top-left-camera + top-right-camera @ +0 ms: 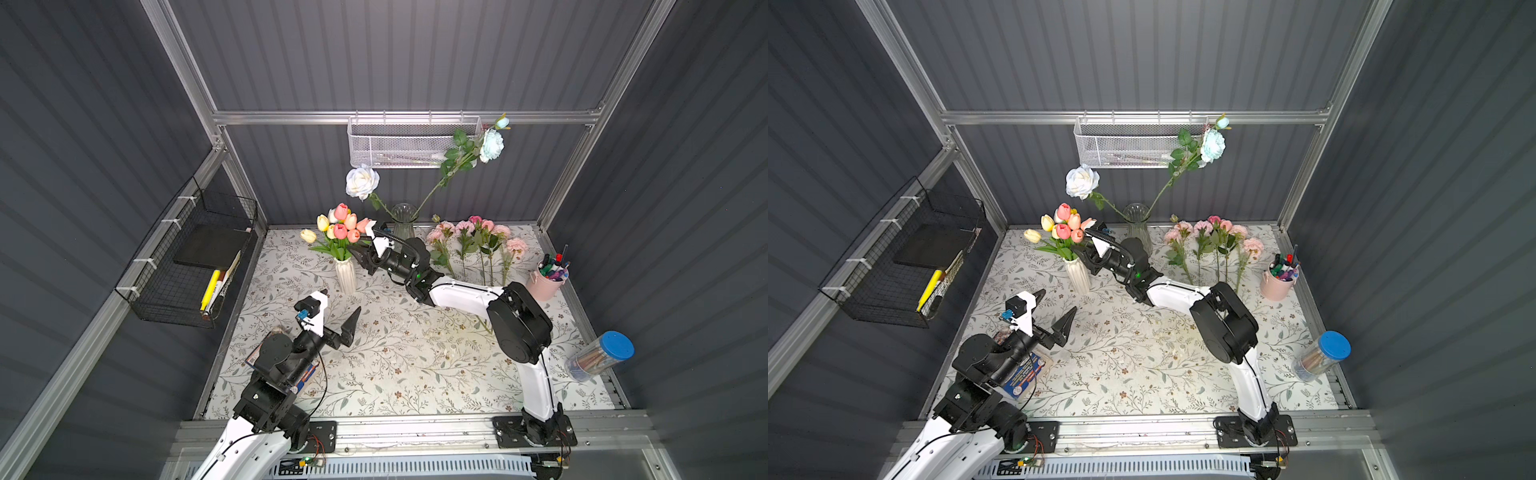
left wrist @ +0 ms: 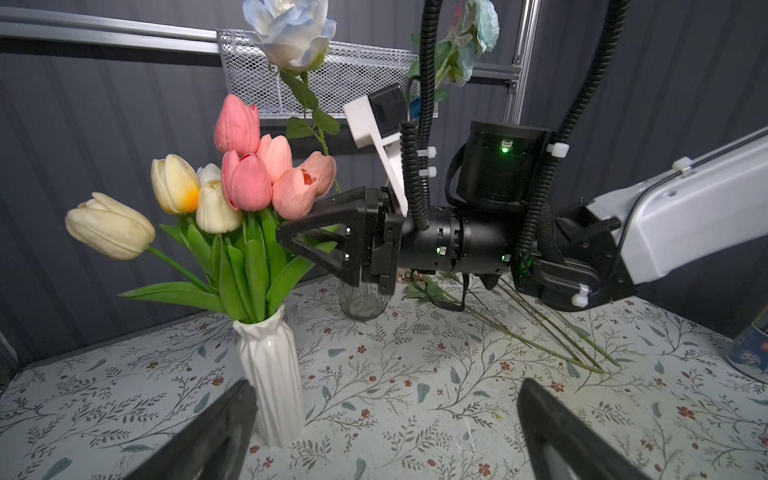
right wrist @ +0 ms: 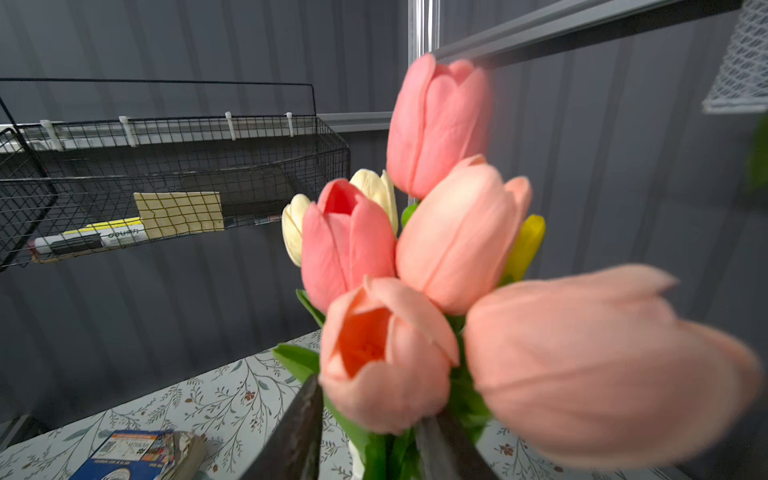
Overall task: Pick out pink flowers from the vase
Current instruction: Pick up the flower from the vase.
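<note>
1. The right gripper (image 2: 297,224) sits low in a bunch of tulips. The bunch stands in a white ribbed ceramic vase (image 1: 346,274) at the back of the floral-patterned worktop (image 1: 415,365).
2. Its black fingers (image 3: 299,436) are partly closed on either side of the green tulip stems (image 3: 386,453), just under the blooms. Whether they actually pinch a stem I cannot tell.
3. The five salmon-pink tulips (image 1: 345,227) are all in that white vase, upright and bunched with yellow and cream tulips (image 1: 308,235).
4. The pale pink ruffled roses (image 1: 482,232), with one magenta rose (image 1: 475,219) among them, lie in a row on the worktop at the back right. Their stems point toward the front.
5. A clear glass vase (image 1: 404,222) stands between the tulips and the laid-out roses. It holds a white rose (image 1: 362,183) and a pale blue rose (image 1: 491,145).
6. The left gripper (image 1: 338,309) hovers over the worktop in front of the white vase, its fingers spread wide and grasping nothing.
</note>
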